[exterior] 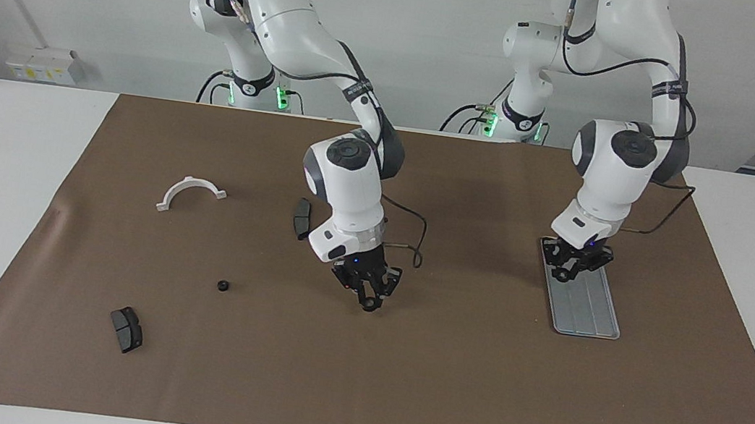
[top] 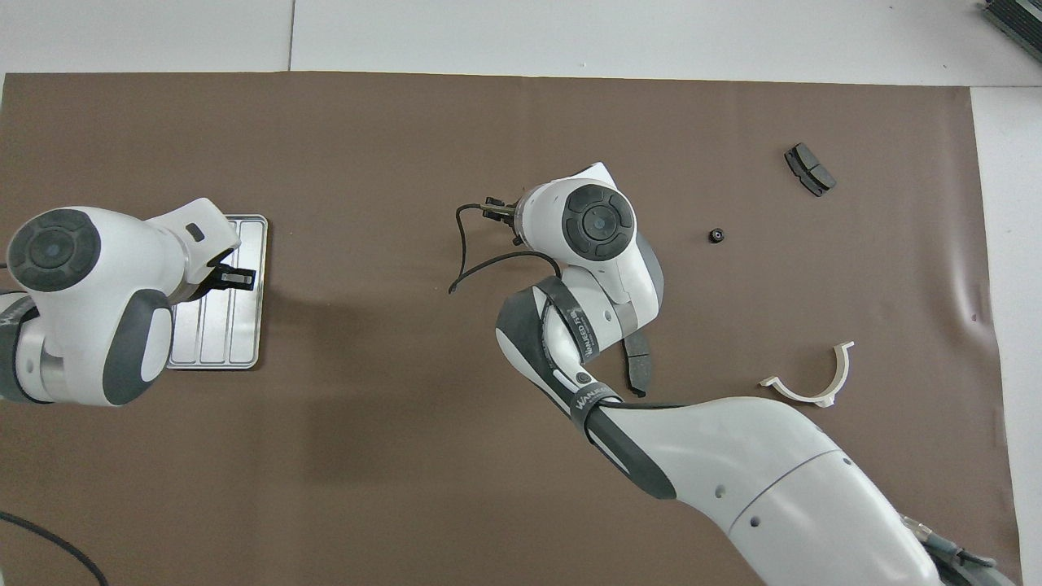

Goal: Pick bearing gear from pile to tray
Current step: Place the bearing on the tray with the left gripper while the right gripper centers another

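While the small black gear lies alone on the brown mat toward the right arm's end of the table, bare mat surrounds it on every side. A dark curved pad sits farther from the robots than the gear and nearer that end's mat edge; a white half-ring bracket lies nearer to the robots, well apart from the gear, and a second curved pad rests just beside the right arm's wrist. These four parts are scattered loosely with wide gaps between them. The right gripper hangs low over the open middle of the mat, between the gear and the tray, with nothing seen in it; whether its fingertips meet I cannot tell. The tray lies toward the left arm's end, inside the mat's border, its grooved floor bare. The left gripper hovers over about the middle of the tray's length, close above the rim; whether its fingertips are together or apart I cannot tell either. A broad strip of mat runs unoccupied along the edge farthest from the robots.
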